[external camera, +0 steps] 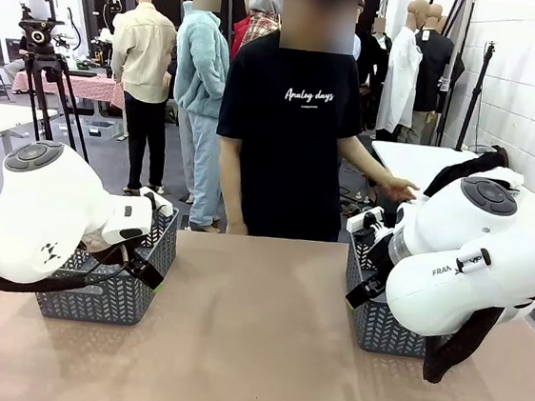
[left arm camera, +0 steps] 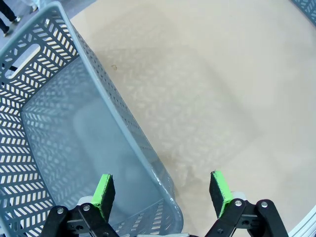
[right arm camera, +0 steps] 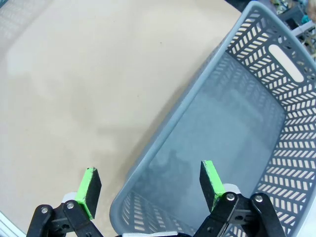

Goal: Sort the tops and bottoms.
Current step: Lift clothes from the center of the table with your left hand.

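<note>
Left gripper point(left arm camera: 160, 180) and right gripper point(right arm camera: 149, 173), jaws released, straddle the rims of left basket point(left arm camera: 47, 148) and right basket point(right arm camera: 291, 148).

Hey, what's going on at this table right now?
Sorting hasn't started. The left gripper hangs open over the rim of the left basket, the right gripper likewise over the right basket, both holding nothing. The baskets look empty. The person across the table reaches a hand toward dark clothing beside them.
</note>
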Action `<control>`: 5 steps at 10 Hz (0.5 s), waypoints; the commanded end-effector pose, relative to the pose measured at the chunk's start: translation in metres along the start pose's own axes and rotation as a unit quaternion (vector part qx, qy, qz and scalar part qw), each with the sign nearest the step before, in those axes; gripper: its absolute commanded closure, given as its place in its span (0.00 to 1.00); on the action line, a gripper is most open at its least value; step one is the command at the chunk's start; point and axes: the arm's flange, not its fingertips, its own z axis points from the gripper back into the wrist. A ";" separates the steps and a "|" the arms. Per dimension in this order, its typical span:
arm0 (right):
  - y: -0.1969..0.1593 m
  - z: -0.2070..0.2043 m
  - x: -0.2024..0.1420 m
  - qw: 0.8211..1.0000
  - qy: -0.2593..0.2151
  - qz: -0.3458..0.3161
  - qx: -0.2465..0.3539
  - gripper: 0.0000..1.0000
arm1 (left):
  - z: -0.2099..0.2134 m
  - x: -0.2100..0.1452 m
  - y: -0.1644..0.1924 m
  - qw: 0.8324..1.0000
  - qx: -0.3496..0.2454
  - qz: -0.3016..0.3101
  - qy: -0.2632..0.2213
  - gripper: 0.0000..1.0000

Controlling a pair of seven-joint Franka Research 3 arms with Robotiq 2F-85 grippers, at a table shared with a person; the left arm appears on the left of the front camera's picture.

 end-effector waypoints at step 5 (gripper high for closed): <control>0.000 0.000 0.000 1.000 0.000 0.000 0.000 0.00 | 0.000 0.000 0.001 1.000 0.000 0.002 0.000 0.00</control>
